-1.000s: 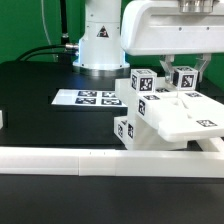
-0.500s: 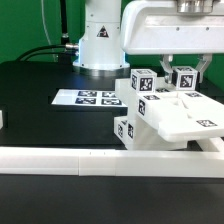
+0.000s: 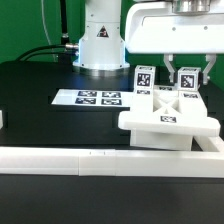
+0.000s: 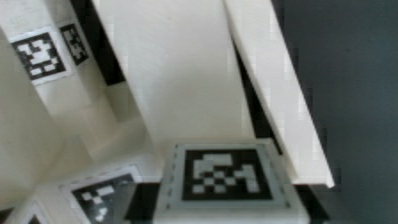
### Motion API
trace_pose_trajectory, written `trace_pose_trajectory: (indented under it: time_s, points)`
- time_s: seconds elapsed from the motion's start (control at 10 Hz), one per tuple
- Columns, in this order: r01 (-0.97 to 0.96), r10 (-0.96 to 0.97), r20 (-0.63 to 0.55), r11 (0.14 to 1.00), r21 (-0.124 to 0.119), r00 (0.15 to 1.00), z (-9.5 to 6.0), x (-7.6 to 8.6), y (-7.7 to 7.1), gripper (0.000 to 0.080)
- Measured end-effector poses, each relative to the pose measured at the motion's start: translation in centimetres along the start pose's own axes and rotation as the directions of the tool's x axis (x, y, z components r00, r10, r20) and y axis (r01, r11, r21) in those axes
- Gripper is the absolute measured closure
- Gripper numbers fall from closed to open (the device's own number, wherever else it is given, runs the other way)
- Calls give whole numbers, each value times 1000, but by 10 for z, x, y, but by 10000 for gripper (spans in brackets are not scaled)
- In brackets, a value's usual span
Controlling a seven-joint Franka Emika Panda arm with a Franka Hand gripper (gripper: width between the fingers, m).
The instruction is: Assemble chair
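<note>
Mostly chunky matte chair [image 3: 168, 122] (tagged), black table [image 3: 40, 85]

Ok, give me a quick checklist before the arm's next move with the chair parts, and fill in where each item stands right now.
1. Fingers closed on something: ok, they are shut at a tagged post of the chair.
2. Grip seated square: cannot tell, the wrist view is too close and blurred.
3. Chair resting flat: cannot tell from the exterior view.
4. Chair apart from the border rail: ok, it sits behind the rail.
5. Marker board uncovered: ok, its tags show.
</note>
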State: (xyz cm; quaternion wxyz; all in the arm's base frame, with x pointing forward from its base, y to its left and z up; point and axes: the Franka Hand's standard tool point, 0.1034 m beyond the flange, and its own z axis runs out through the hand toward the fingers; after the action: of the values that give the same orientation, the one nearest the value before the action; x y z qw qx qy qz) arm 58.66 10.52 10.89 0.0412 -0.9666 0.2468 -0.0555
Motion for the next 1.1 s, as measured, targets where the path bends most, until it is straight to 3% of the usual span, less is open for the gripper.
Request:
trace_pose_trajectory:
  time_s: [0.5,1.1]
  points:
    - [-252,252,7,968,8,968,0,0,-1,532]
    - [-555,554,29,832,15,832,0,-2,-2,532]
